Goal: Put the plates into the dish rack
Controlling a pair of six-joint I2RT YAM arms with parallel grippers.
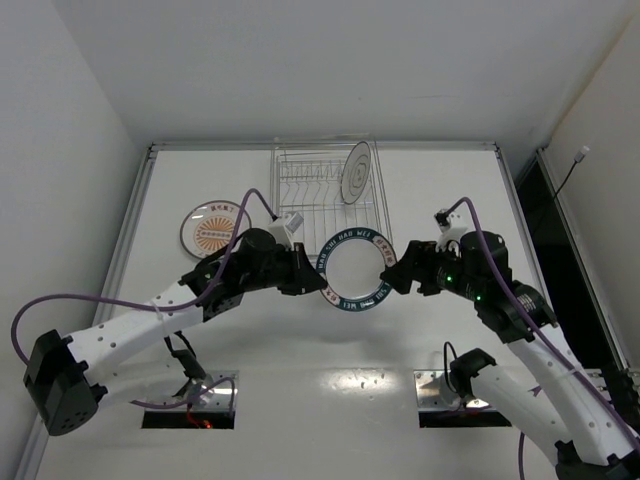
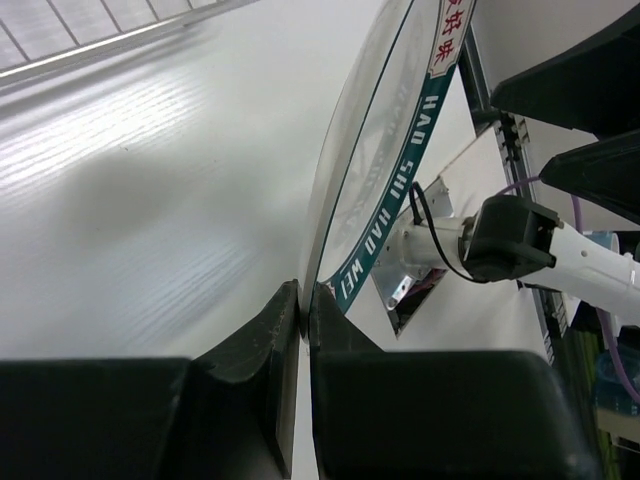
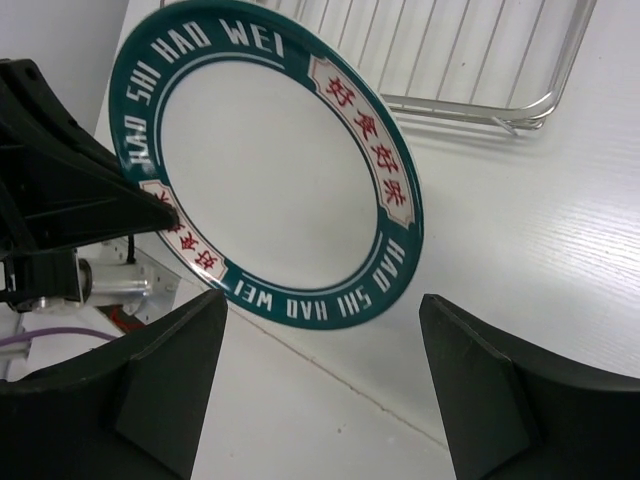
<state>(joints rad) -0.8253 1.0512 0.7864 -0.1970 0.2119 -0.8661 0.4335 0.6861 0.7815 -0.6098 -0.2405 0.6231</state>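
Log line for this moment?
left gripper: shut on teal-rimmed plate | right gripper: open | dish rack: white plate standing | orange plate: not racked

**Setting: robotics lab test cell**

Bare white laminate tabletop (image 1: 330, 350) edged with a grey aluminium rail (image 1: 133, 215), boxed in by plain white panel walls (image 1: 60, 150). A white-and-black left robot arm (image 1: 130, 328) and a matching right robot arm (image 1: 545, 405) are fixed at the near edge by a shiny metal mounting plate (image 1: 440, 388). A loose purple cable (image 1: 100, 300) and exposed red wiring (image 1: 195, 418) run at the bases. Kitchenware present: a silver wire dish rack (image 1: 300, 185) and a white round plate with a dark teal lettered rim (image 1: 352, 268)
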